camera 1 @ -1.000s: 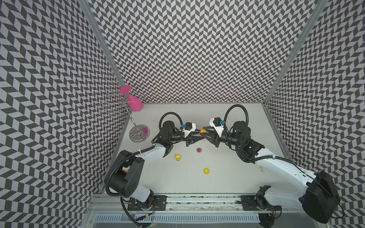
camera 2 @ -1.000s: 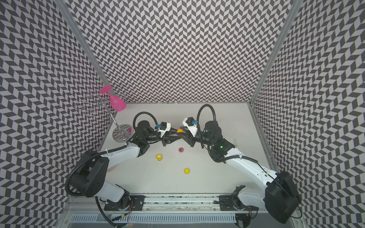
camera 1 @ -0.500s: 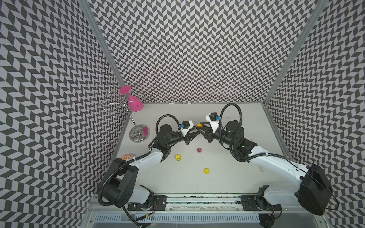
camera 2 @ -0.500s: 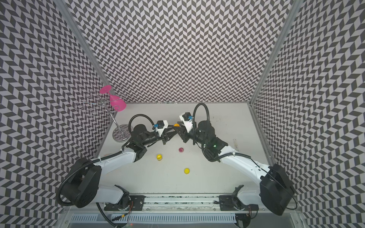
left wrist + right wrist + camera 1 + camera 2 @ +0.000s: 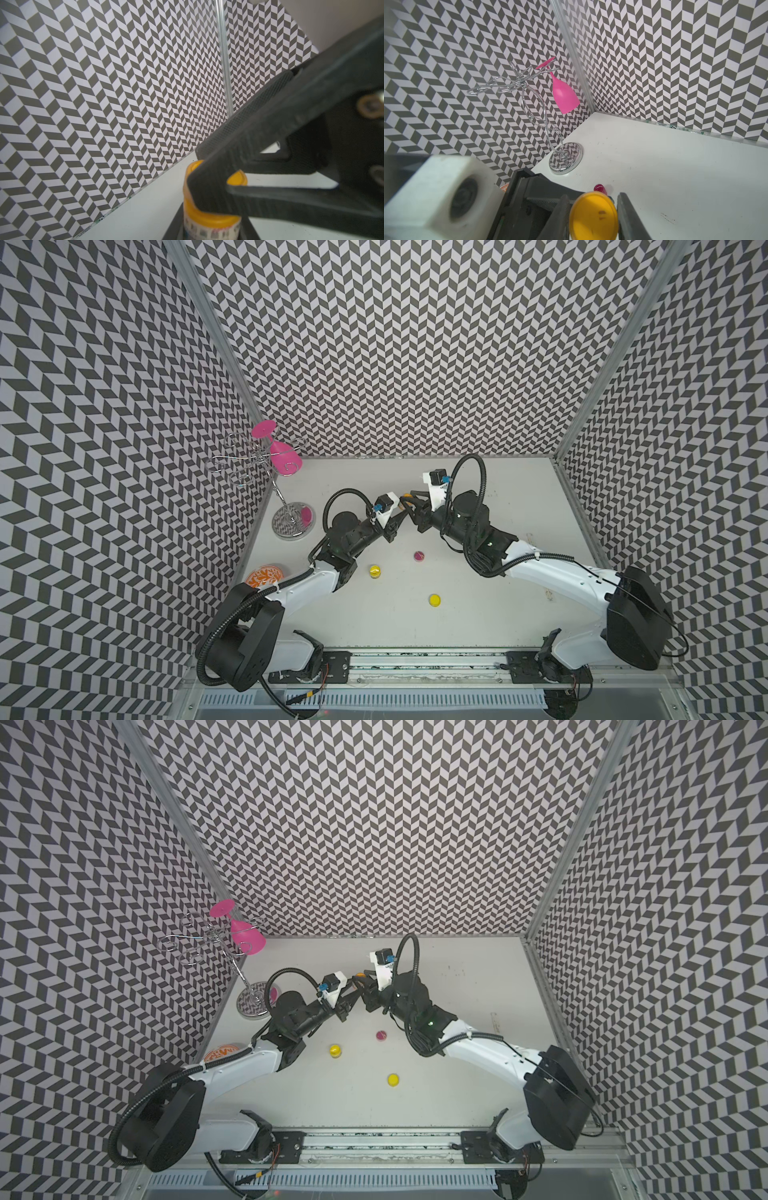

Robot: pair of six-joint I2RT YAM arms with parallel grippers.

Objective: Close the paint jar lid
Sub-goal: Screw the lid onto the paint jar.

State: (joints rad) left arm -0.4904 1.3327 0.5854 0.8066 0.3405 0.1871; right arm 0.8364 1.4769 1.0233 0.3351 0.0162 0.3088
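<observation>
Over the last second both arms have shifted back and toward the robot's left, so the paint jar (image 5: 207, 227) is now held above the table (image 5: 498, 614), rear centre. Left gripper (image 5: 400, 516) is clamped on the jar body. Right gripper (image 5: 592, 205) is pinching the orange lid (image 5: 593, 220) on top. Right wrist has rotated a little, probably screwing the lid down, though the threads are hidden. Lid looks seated, tightening likely remains.
</observation>
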